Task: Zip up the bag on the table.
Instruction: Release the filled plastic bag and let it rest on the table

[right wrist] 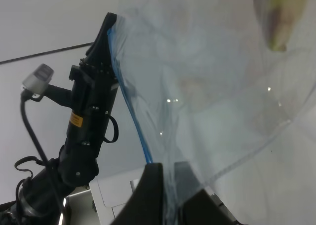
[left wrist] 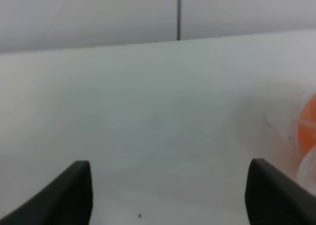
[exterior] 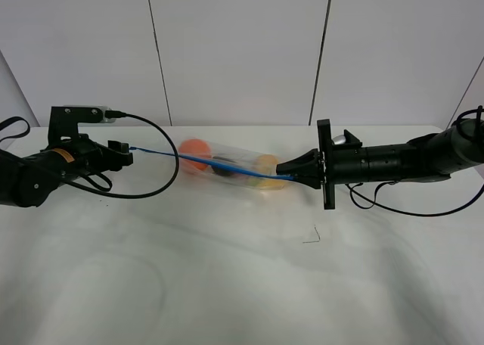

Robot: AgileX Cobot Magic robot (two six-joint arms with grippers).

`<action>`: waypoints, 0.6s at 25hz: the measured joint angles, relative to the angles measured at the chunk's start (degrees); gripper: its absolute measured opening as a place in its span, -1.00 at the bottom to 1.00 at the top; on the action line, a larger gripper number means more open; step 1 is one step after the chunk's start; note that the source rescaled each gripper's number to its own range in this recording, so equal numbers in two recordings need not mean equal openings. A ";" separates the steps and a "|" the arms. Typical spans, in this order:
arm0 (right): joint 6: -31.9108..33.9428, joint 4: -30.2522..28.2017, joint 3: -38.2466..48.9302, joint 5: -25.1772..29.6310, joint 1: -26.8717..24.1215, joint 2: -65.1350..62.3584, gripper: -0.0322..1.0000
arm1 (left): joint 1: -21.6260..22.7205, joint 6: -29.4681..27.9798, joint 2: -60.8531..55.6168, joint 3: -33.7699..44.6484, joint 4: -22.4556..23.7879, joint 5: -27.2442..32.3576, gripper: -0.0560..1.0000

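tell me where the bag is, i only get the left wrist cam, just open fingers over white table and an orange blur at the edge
Observer: The bag is stretched between the two arms; that blur is orange produce inside it.
Operator: is the right hand on it
Observer: Yes, the right hand is shut on its end of the blue seal strip.
Operator: and the other end
Observer: It ends right at the left hand; touching or not, I cannot tell.

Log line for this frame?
left gripper: jaws apart, at one end of blue strip | right gripper: jaws shut on bag at other end | produce: inside bag | seal state: cannot tell
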 joint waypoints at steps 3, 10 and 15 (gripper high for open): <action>0.00 0.00 0.00 0.00 0.00 0.00 -0.94 | 0.07 -1.54 -0.68 0.06 -0.16 3.20 0.85; 0.00 -0.84 0.00 0.00 0.00 0.00 -0.94 | 2.54 -1.92 -9.29 -7.07 -0.22 36.67 0.85; 0.00 -1.30 0.00 0.00 0.00 -0.01 -0.94 | 2.64 -2.62 -12.12 -20.75 -0.34 71.54 0.85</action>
